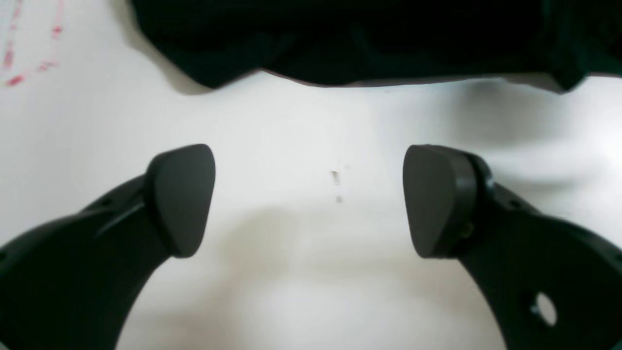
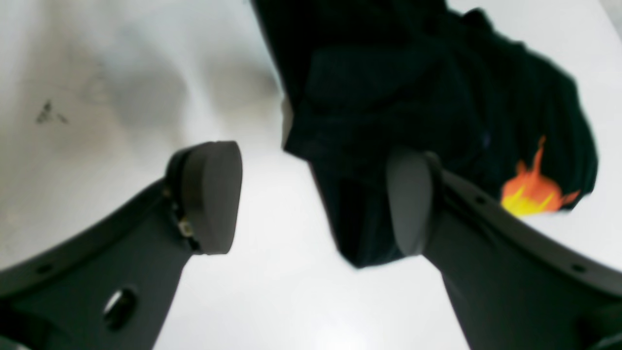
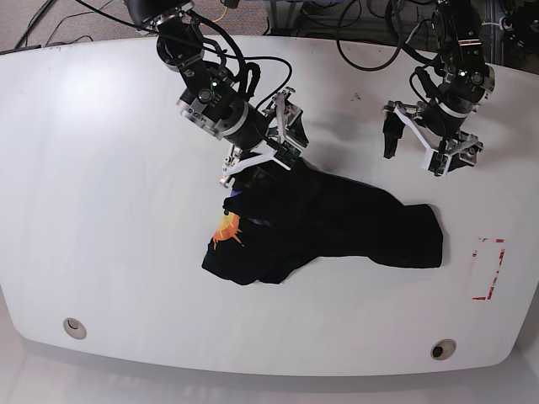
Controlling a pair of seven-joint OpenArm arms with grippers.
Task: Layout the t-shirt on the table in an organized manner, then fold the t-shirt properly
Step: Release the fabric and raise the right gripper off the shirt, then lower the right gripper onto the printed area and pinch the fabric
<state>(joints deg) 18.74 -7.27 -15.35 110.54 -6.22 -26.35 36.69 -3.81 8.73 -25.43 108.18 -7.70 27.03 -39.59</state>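
The black t-shirt [image 3: 337,225] lies crumpled in a heap in the middle of the white table [image 3: 101,168], with an orange-yellow patch [image 3: 229,228] showing at its left end. My right gripper [image 3: 263,153] is open, well above the heap's upper left edge. In the right wrist view a fold of the t-shirt [image 2: 388,97] hangs beside one fingertip [image 2: 410,204], with the patch [image 2: 532,192] behind it. My left gripper [image 1: 309,199] is open and empty over bare table, the t-shirt's edge [image 1: 340,39] just ahead of it. In the base view it [image 3: 425,147] is above the heap's right end.
A red rectangular outline [image 3: 488,269] is marked right of the t-shirt and shows in the left wrist view [image 1: 29,63]. Two small round holes [image 3: 74,326] [image 3: 443,348] sit near the front edge. Cables [image 3: 370,34] lie along the back edge.
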